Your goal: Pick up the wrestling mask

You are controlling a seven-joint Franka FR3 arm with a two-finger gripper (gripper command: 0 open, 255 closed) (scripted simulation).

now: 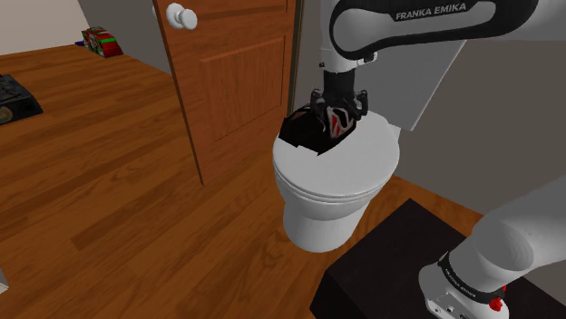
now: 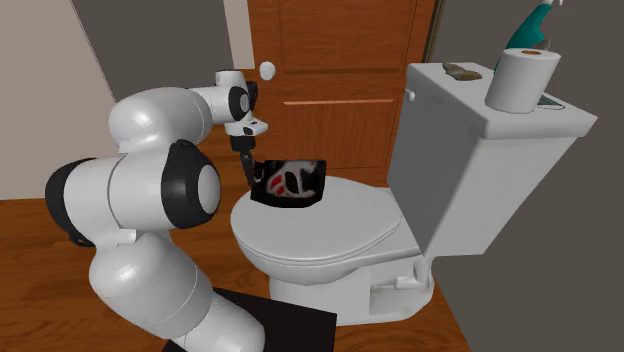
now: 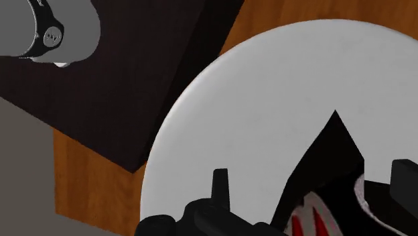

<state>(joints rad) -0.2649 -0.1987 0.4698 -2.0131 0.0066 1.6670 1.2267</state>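
Observation:
The wrestling mask (image 1: pixel 313 131) (image 2: pixel 288 182) (image 3: pixel 328 174) is black with red and white markings. It lies on the closed white toilet lid (image 1: pixel 354 163) (image 2: pixel 320 225) (image 3: pixel 268 87), at the lid's edge towards the wooden door. My black gripper (image 1: pixel 337 113) (image 2: pixel 248 168) (image 3: pixel 311 171) is down over the mask, pointing at the lid. Its fingers stand apart in the wrist view. One finger (image 3: pixel 221 184) is clear of the mask's edge with white lid showing between; the other finger (image 3: pixel 403 175) is beside the mask's red and white part.
The toilet tank (image 2: pixel 480 160) carries a paper roll (image 2: pixel 520 78) and small items. A brown wooden door (image 1: pixel 236 72) (image 2: pixel 340 60) with a white knob (image 1: pixel 181 15) stands close beside the bowl. The dark stand (image 1: pixel 390 263) (image 3: pixel 134 80) sits on the wood floor (image 1: pixel 91 181).

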